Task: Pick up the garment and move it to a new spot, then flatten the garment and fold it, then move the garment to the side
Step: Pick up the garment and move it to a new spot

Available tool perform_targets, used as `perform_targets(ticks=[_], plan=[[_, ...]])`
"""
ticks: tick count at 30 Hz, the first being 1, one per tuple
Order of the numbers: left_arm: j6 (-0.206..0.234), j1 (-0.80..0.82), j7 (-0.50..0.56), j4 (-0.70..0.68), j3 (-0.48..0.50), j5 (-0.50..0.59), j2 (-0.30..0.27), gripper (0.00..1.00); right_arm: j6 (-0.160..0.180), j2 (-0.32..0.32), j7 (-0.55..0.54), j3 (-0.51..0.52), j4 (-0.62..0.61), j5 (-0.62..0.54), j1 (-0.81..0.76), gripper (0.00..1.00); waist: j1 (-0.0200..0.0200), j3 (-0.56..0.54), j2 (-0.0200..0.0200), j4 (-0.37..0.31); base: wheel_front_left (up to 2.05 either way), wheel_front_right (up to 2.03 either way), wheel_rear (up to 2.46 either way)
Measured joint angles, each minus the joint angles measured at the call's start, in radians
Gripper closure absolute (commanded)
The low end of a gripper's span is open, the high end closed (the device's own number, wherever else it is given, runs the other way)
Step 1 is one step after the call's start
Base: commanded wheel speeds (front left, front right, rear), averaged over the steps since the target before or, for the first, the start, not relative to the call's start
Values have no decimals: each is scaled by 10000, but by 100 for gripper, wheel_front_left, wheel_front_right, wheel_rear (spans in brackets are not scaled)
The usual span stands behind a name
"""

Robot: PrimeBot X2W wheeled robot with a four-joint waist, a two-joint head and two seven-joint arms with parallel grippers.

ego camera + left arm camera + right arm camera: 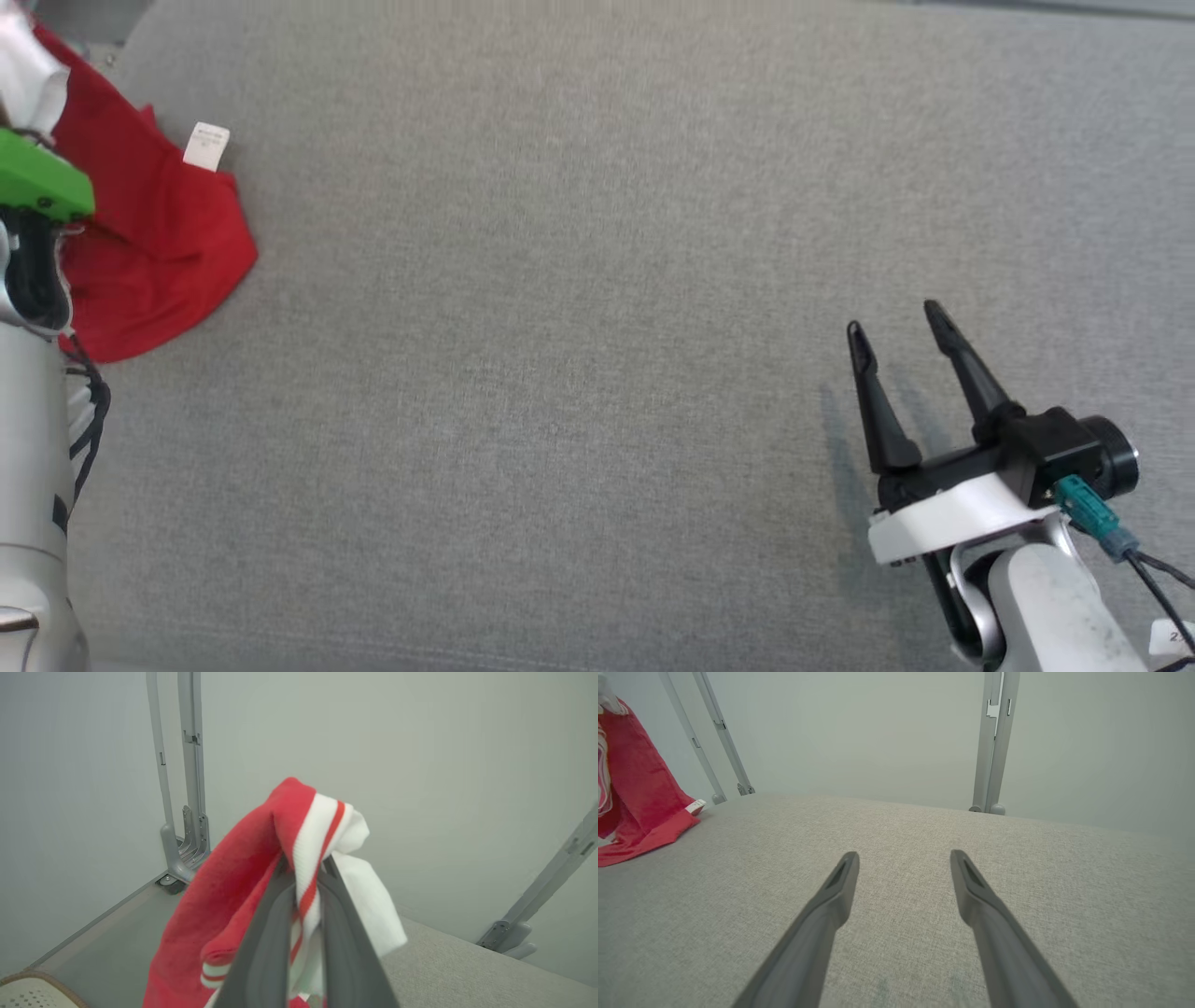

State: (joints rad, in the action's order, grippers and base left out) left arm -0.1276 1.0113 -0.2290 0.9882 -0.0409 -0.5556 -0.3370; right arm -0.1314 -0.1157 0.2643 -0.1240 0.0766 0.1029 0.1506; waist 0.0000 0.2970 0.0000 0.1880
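Head view, left hand [306, 863] clamped on garment [159, 233], right hand [893, 318] apart, grey surface [560, 373] between

The left gripper [306, 870] has its fingers [266, 942] pressed together, clamping a fold of the garment [224, 891]. The left forearm [28, 485] runs along the head view's left edge. The right gripper [898, 322] points forward, fingers spread wide, holding nothing.
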Motion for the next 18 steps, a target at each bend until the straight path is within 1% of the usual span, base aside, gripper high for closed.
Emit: perform_targets(ticks=[4,9,14,18], plan=[[-2,-158,167,-1083,-495,-167,63,100,0,224,-2,-40,82,98,-282,0,0,-662,0,-191,0,0,0],[0,-288,821,-2313,-556,-897,570,100,0,426,-2,38,109,178,-664,0,0,-1449,0,-564,0,0,0],[29,-458,1651,-3624,-677,-1354,1035,100,0,550,-2,77,115,249,-967,0,0,-2007,0,-1221,0,0,0],[274,-620,2184,-4683,-740,-1691,1448,100,0,596,-2,71,127,272,-1116,0,0,-2308,0,-1872,0,0,0]])
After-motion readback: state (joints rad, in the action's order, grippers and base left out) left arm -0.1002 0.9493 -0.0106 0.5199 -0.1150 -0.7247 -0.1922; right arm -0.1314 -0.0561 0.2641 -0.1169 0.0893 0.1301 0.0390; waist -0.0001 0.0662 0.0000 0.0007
